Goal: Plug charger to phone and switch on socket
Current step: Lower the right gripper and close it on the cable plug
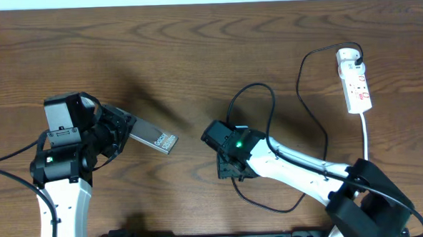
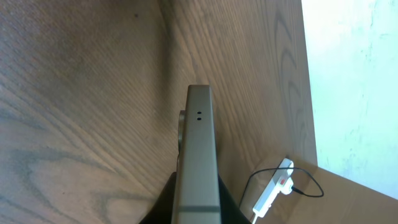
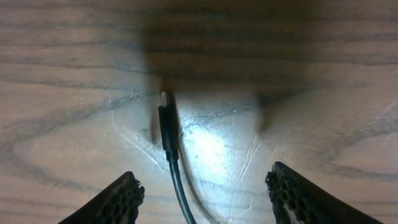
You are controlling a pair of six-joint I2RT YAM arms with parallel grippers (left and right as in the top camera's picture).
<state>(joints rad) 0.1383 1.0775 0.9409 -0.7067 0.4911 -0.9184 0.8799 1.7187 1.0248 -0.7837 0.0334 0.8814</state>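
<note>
My left gripper (image 1: 120,133) is shut on one end of the phone (image 1: 155,139) and holds it tilted above the table, its lettered end pointing right. In the left wrist view the phone (image 2: 199,143) stands edge-on between the jaws (image 2: 198,208). The charger, a thin black cable (image 1: 272,105), loops from its black plug in the socket (image 1: 356,80) to under my right gripper (image 1: 231,167). In the right wrist view the jaws (image 3: 208,193) are open and the cable's small plug tip (image 3: 165,109) lies on the table between them, nearer the left finger.
The socket also shows in the left wrist view (image 2: 277,185), near the table's far edge. A white cord (image 1: 367,137) runs from the socket toward the front. More of the charger cable (image 1: 262,202) curls on the table in front of the right arm.
</note>
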